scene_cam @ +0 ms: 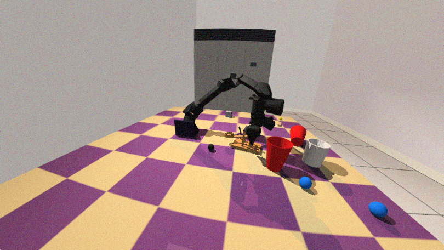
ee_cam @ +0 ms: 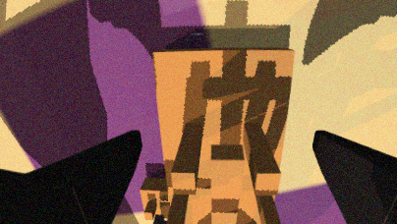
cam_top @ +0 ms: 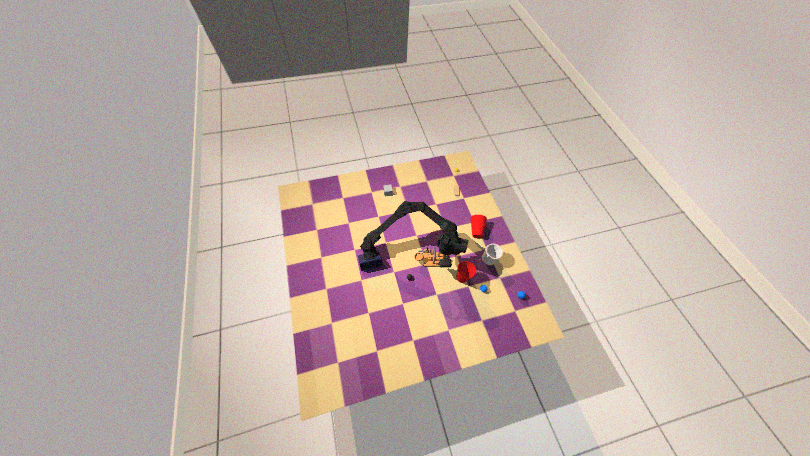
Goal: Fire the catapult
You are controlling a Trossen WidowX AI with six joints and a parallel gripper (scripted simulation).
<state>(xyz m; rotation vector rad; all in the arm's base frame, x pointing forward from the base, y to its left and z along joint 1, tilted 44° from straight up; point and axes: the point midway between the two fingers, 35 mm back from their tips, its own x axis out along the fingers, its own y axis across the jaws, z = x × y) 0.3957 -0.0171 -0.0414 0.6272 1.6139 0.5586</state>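
The orange wooden catapult (cam_top: 431,262) (scene_cam: 242,148) (ee_cam: 172,88) stands on the checkered mat; its cup end (cam_top: 420,256) (scene_cam: 228,134) points towards the arm's base side. No ball shows in that cup. A small black ball (cam_top: 409,276) (scene_cam: 210,147) lies on a purple square beside the catapult. The white mug (cam_top: 492,254) (scene_cam: 314,154) stands beyond the catapult's other end. My gripper (scene_cam: 251,143) (ee_cam: 226,139) is open and empty, pointing down low over the end of the catapult away from its cup. In the wrist view its fingers are on either side of the catapult's base.
A red cup (cam_top: 465,273) (scene_cam: 277,155) stands near the catapult and mug; another red cup (cam_top: 478,225) (scene_cam: 297,135) is behind. Two blue balls (cam_top: 483,288) (scene_cam: 305,182) lie on the front right side. A grey cube (cam_top: 388,190) (scene_cam: 228,113) and a yellow ball (cam_top: 456,169) (scene_cam: 280,118) are farther back.
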